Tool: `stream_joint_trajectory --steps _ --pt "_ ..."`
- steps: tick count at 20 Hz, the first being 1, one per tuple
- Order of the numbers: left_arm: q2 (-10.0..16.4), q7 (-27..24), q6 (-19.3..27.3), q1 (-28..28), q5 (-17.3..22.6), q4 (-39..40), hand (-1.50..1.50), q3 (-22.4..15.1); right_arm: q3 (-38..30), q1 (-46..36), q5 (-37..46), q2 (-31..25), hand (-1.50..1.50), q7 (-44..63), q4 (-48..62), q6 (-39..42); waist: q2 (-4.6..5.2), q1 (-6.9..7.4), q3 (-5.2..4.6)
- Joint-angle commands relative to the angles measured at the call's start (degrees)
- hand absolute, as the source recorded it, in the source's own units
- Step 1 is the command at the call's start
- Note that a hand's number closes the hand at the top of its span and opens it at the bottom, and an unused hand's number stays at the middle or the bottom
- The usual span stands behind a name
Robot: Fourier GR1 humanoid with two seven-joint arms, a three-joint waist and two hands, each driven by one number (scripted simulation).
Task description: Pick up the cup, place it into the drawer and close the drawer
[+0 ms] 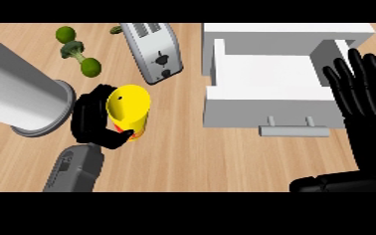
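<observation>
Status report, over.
Left hand shut on cup. Right hand open at drawer's right. Drawer open, cup not in. Toaster behind cup, apart.

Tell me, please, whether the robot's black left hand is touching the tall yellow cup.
Touching. The head view shows the left hand curled round the yellow cup, its thumb lying across the cup's side.

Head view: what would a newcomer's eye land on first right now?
The bright yellow cup left of centre stands out most, with the black left hand curled round it. Next comes the white drawer, pulled open at upper right. The open right hand rests at the right edge beside it.
</observation>
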Motion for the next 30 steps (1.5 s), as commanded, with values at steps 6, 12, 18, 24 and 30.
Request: stream_joint_trajectory --steps 6,12,18,24,30 --pt "-2.5 19.8 8.4 -5.1 3.7 -18.9 1.50 -3.4 -2.2 0.5 -1.4 -0.8 -1.50 -4.0 3.5 2.4 0.22 -0.45 -0.05" --pt "-3.6 20.3 16.0 -15.2 0.7 -13.1 1.50 -6.0 -2.4 1.0 -1.1 -1.0 -1.50 -4.8 4.2 3.0 0.32 -0.82 -0.06" --pt "-3.6 26.3 22.6 -23.8 -2.6 -11.9 1.50 -9.0 -2.0 -1.1 -0.6 -1.2 -1.50 -2.9 2.8 1.9 0.31 -0.90 -0.06" --pt "-3.6 27.2 25.6 -35.3 -2.2 -2.3 1.50 -8.4 3.7 2.4 4.4 2.2 -1.50 -2.6 -0.6 -0.5 0.40 -1.50 -0.06" --pt "-3.6 32.2 31.3 -43.6 -1.7 3.7 1.50 -11.7 -3.6 -1.7 -2.9 -2.7 -1.50 0.1 1.7 2.4 0.44 -1.94 -0.03"
